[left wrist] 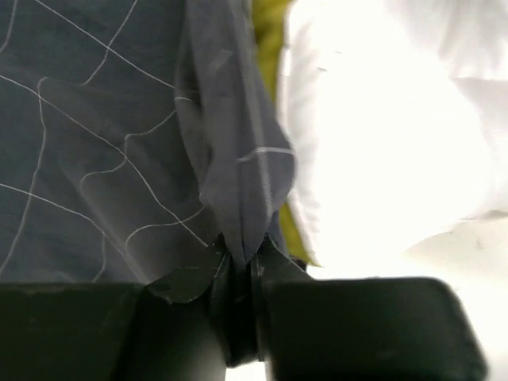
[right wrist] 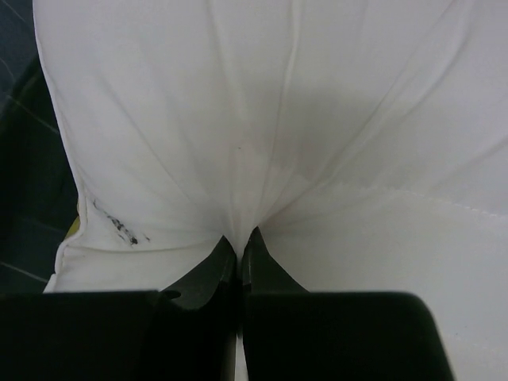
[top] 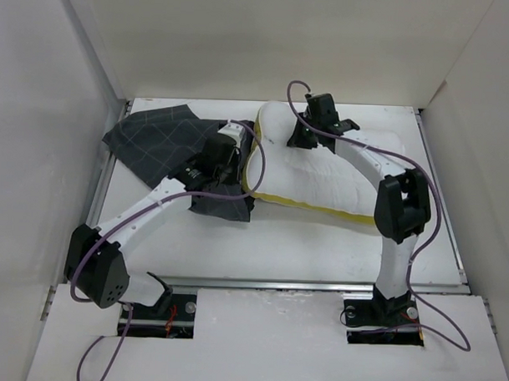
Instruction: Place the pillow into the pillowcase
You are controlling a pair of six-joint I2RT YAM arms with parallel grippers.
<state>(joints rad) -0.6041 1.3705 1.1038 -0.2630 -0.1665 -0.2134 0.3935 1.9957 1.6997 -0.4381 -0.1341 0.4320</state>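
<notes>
The white pillow [top: 330, 172] with a yellow seam lies across the table's middle and right. The dark grey checked pillowcase [top: 160, 137] lies at the back left, its edge against the pillow's left end. My left gripper [top: 225, 154] is shut on a fold of the pillowcase [left wrist: 238, 190] beside the pillow's yellow seam [left wrist: 266, 48]. My right gripper [top: 302, 134] is shut on a pinch of the pillow's cloth [right wrist: 238, 159] near its back left end. The pillow [left wrist: 381, 119] also fills the right of the left wrist view.
White walls enclose the table on the left, back and right. A metal rail [top: 301, 284] runs along the near edge in front of the arm bases. A dark smudge [right wrist: 119, 226] marks the pillow cloth.
</notes>
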